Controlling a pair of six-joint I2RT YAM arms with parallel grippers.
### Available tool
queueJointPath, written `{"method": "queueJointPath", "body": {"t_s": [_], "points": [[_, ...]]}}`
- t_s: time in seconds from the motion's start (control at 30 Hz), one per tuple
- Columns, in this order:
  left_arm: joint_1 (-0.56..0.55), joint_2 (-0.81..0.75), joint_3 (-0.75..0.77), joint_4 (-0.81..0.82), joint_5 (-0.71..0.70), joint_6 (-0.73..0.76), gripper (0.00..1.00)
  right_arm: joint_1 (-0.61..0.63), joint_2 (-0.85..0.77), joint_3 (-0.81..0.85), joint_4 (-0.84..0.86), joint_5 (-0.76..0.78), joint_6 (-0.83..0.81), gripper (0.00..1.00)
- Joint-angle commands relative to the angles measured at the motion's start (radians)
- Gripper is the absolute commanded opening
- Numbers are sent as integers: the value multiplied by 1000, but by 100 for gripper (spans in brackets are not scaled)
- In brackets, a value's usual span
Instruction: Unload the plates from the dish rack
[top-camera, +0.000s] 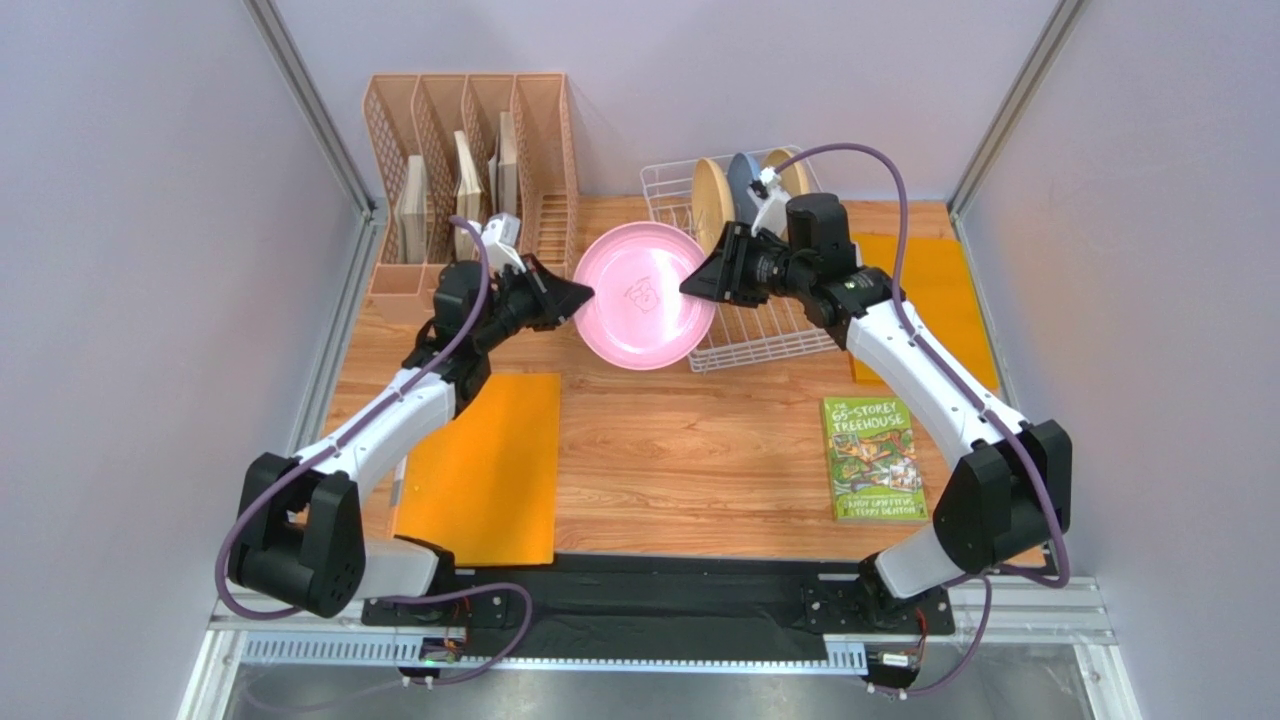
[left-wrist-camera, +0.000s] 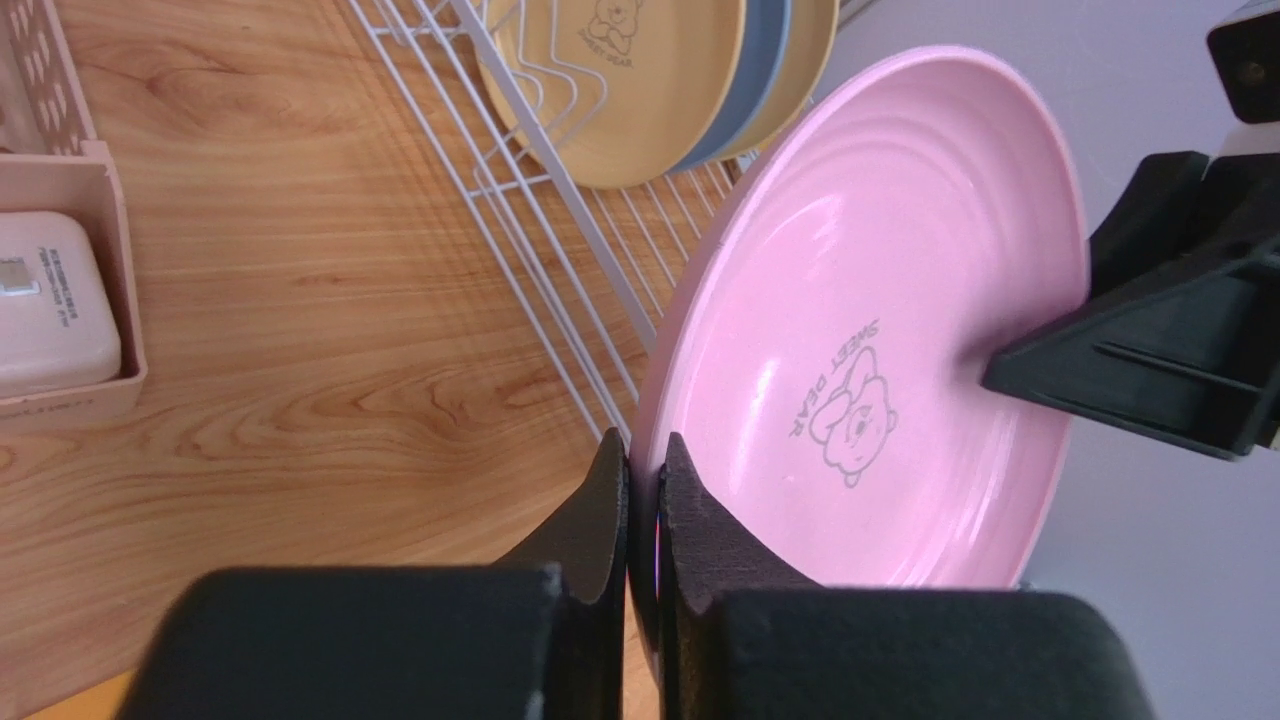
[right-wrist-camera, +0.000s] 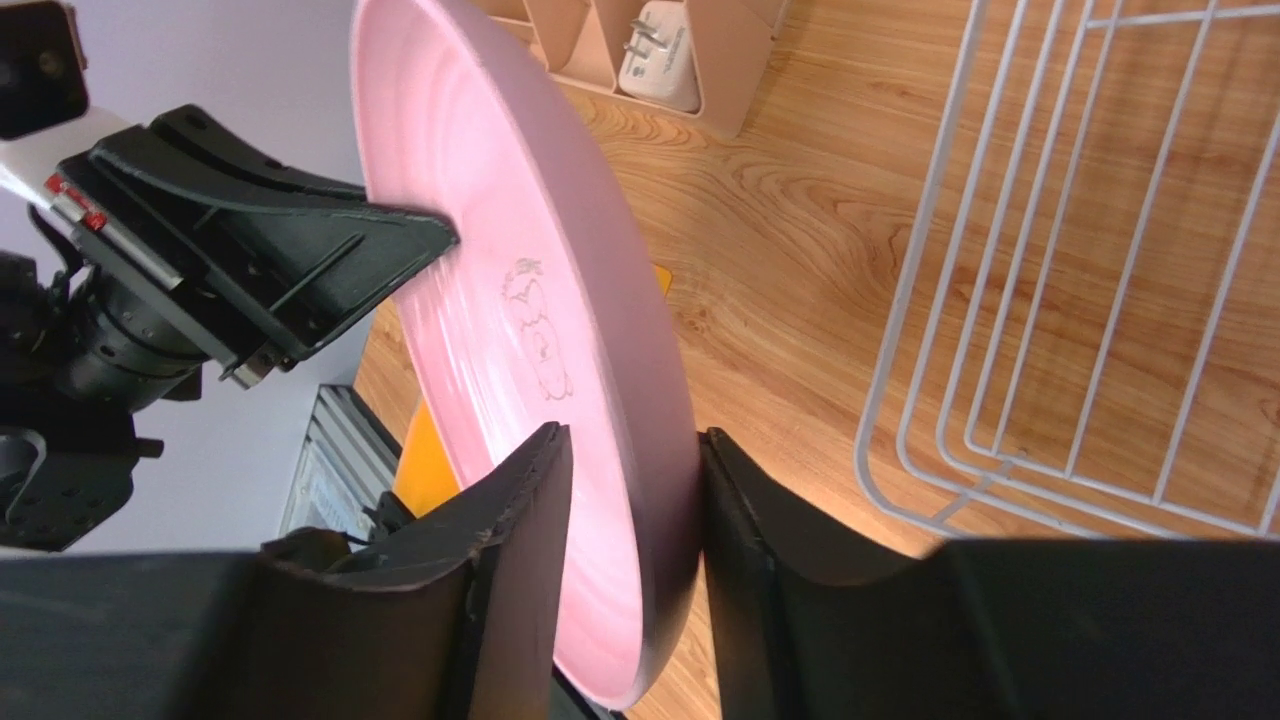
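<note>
A pink plate (top-camera: 643, 293) hangs tilted, face up, above the table between both arms, left of the white wire dish rack (top-camera: 751, 338). My left gripper (top-camera: 583, 296) is shut on its left rim; in the left wrist view the fingertips (left-wrist-camera: 643, 450) pinch the pink plate's (left-wrist-camera: 887, 300) edge. My right gripper (top-camera: 694, 281) straddles the opposite rim, and in the right wrist view its jaws (right-wrist-camera: 631, 435) stand slightly loose around the pink plate (right-wrist-camera: 511, 270). Three plates stand in the rack: pale yellow (top-camera: 711, 195), blue (top-camera: 744, 180) and cream-tan (top-camera: 784, 168).
A peach slotted organizer (top-camera: 466, 165) with beige boards stands at the back left, close behind my left gripper. Orange mats lie at the front left (top-camera: 481, 465) and right of the rack (top-camera: 932, 300). A green book (top-camera: 869, 458) lies at the front right.
</note>
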Motion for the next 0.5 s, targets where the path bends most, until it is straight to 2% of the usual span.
{"method": "queueJointPath", "body": {"t_s": [0.0, 0.07, 0.17, 0.3, 0.47], "points": [[-4, -21, -2, -71, -40, 66, 0, 7, -18, 15, 68, -7, 5, 53], [-6, -31, -7, -100, -50, 89, 0, 2, -14, 21, 19, 32, -28, 57], [-6, -38, -11, -143, -57, 107, 0, -9, 5, 32, -25, 76, -57, 75], [-9, -63, -29, -249, -44, 126, 0, -12, 14, 53, -97, 258, -121, 76], [-15, -118, -105, -322, -11, 136, 0, -25, 28, 73, -142, 335, -164, 76]]}}
